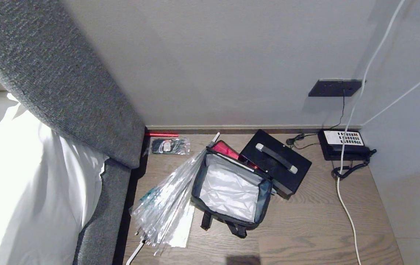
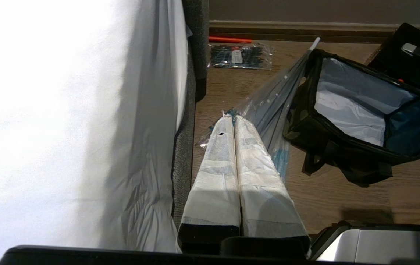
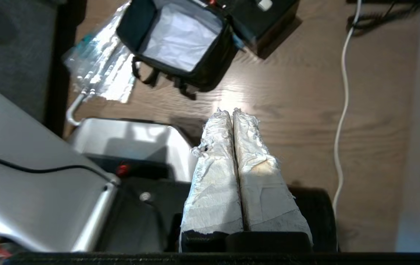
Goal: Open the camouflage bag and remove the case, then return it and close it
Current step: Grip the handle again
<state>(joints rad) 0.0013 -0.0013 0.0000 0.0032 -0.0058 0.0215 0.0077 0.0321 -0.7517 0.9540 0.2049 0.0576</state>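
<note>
Standing open on the wooden floor, the camouflage bag shows its silvery-white lining with nothing visible inside the main compartment. Its lid is flipped back toward the wall, a red panel showing at the far rim. Black straps trail from the near side.

A black case with a silver handle lies on the floor touching the bag's far right corner, outside it. A clear plastic-wrapped umbrella lies along the bag's left side, its tip reaching past the far left corner. Near the baseboard sit a clear packet of black cable ties and a thin red stick. A black desk telephone rests in the right corner, and a white cable runs down the floor beside it. A grey upholstered bed frame with white bedding fills the left.

Neither arm shows in the head view. The left gripper, its white-wrapped fingers pressed together and holding nothing, hangs over the floor beside the bed, near the umbrella. The right gripper, fingers likewise pressed together and empty, hangs above bare floor short of the bag, with the robot's grey base below it
</note>
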